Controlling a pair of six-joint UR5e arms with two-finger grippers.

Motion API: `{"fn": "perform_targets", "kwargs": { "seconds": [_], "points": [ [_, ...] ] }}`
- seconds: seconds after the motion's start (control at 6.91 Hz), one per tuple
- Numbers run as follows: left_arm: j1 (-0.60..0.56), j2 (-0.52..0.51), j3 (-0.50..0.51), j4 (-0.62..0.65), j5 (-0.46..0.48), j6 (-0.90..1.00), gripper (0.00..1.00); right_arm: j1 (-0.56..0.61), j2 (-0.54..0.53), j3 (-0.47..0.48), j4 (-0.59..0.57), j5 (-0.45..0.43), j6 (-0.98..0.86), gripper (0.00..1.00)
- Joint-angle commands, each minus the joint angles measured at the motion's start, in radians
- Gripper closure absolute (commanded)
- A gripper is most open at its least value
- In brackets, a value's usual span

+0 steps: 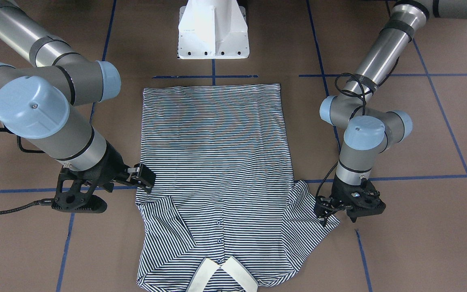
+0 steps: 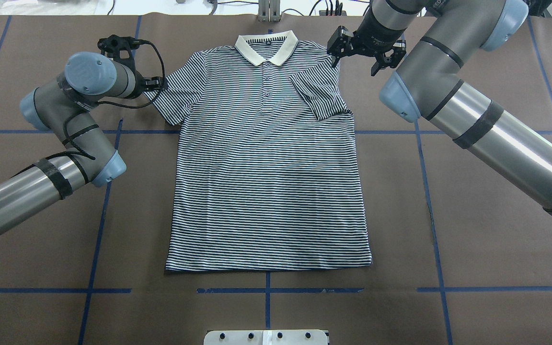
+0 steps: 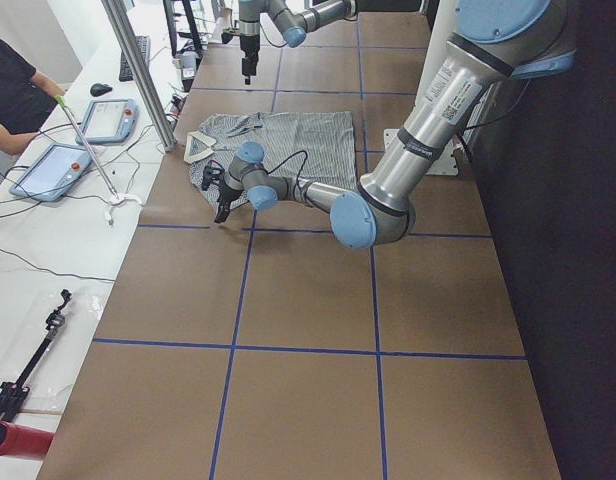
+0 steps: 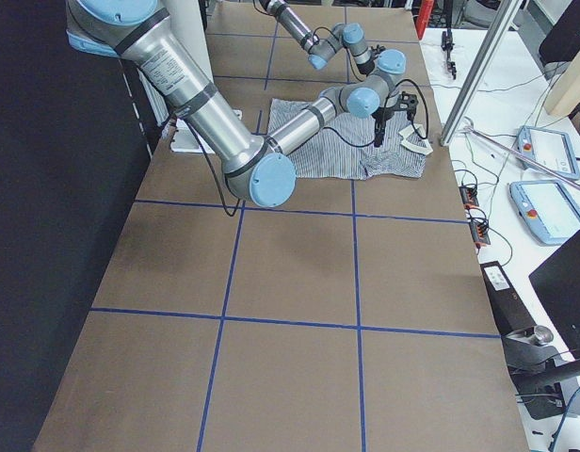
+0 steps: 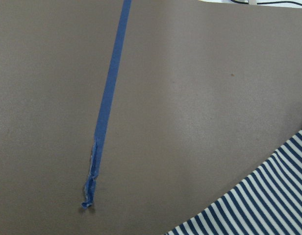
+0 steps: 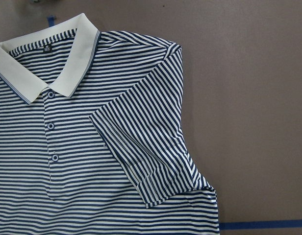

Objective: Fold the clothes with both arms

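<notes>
1. Nothing can be read as a whole word, number or brand in any view.
2. A white sticker (image 3: 450, 85) on the left arm (image 3: 418, 150) carries rows of print that are too small to read. A like sticker (image 4: 166, 68) sits on the right arm (image 4: 215, 122).
3. A small dark tag (image 6: 47, 48) inside the cream collar (image 6: 23, 73) of the polo shirt (image 6: 92, 186) bears pale marks, blurred.
4. White lettering (image 2: 380, 32) on the right arm's wrist is not legible.
</notes>
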Motion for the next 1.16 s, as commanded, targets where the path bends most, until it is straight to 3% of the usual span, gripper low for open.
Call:
{"fn": "perform_targets", "kwargs": {
  "seconds": [0.0, 0.29, 0.87, 1.01],
  "points": [
    [0.004, -0.005, 0.003, -0.001, 0.000, 0.001, 0.09, 0.000, 0.000, 0.000, 0.002, 0.001, -0.001, 0.00],
    [0.005, -0.008, 0.003, -0.001, 0.000, -0.001, 0.28, 0.002, 0.000, -0.001, 0.005, -0.002, -0.001, 0.00],
    [0.005, -0.024, -0.002, 0.008, -0.001, -0.004, 1.00, 0.002, -0.005, -0.009, 0.018, -0.005, -0.011, 0.00],
    [0.005, -0.027, -0.005, 0.012, -0.004, -0.004, 1.00, 0.003, -0.005, -0.010, 0.020, -0.005, -0.011, 0.00]
  ]
}}
